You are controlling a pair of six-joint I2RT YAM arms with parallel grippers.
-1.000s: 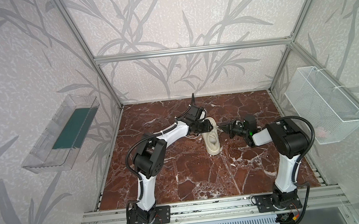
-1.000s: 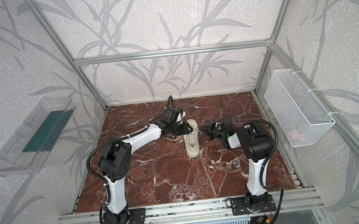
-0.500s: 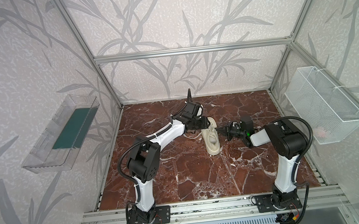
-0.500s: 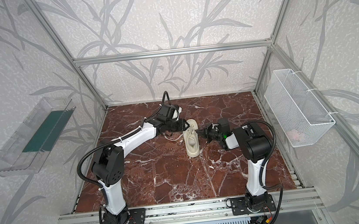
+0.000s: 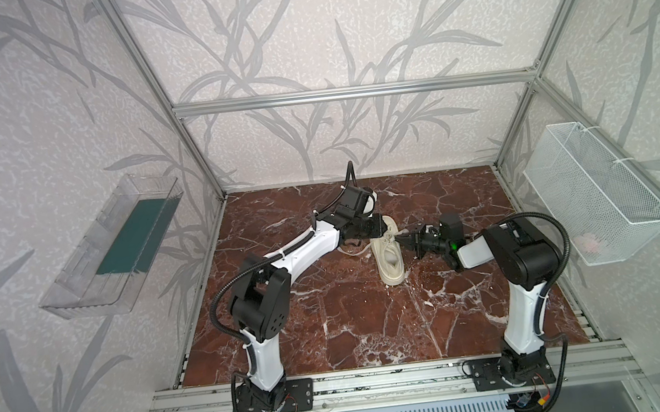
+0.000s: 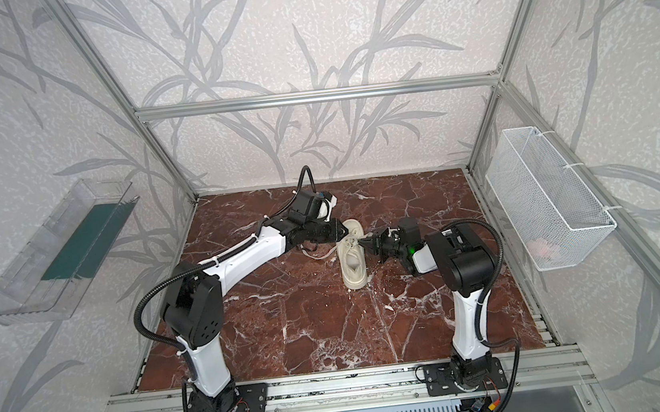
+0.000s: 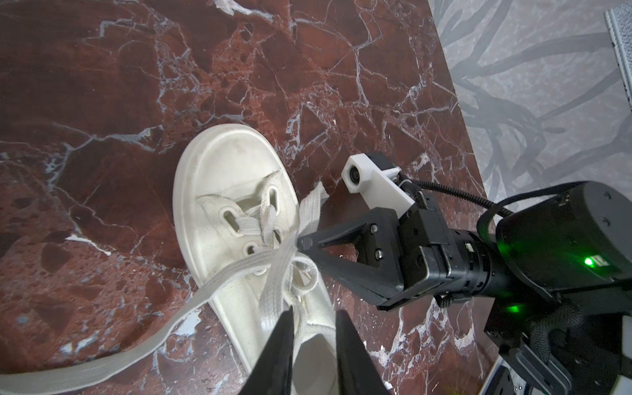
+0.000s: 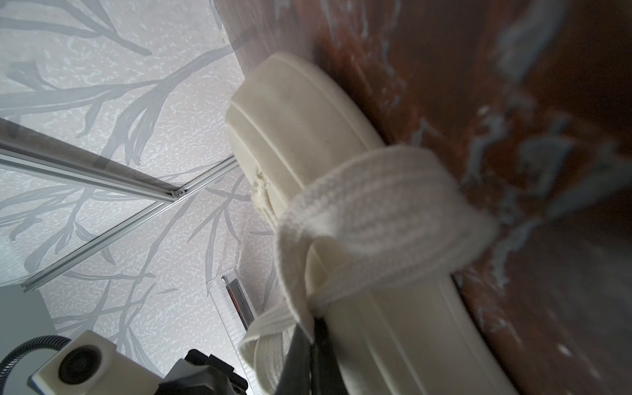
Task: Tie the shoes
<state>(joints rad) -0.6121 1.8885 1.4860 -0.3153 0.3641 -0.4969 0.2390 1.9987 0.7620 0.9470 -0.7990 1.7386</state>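
Observation:
The shoes are one cream sneaker (image 5: 389, 257) (image 6: 353, 265) lying mid-table, toe toward the back wall. In the left wrist view its laces (image 7: 273, 260) cross over the eyelets, and one long lace (image 7: 136, 352) trails onto the marble. My right gripper (image 7: 302, 243) (image 5: 402, 240) comes in from the right, shut on a lace at the shoe's edge. That lace loops over the sole (image 8: 376, 212) in the right wrist view. My left gripper (image 7: 314, 328) (image 5: 381, 229) hovers over the tongue, jaws a little apart, with a thin strand of lace between them.
The table (image 5: 352, 317) is red-brown marble inside an aluminium frame. A clear plastic tray (image 5: 115, 242) hangs on the left wall. A white wire basket (image 5: 594, 187) hangs on the right wall with something pink inside.
The left gripper's jaws have narrowed over the shoe and its elbow has swung slightly left. The right gripper has edged toward the shoe, still shut on the lace.

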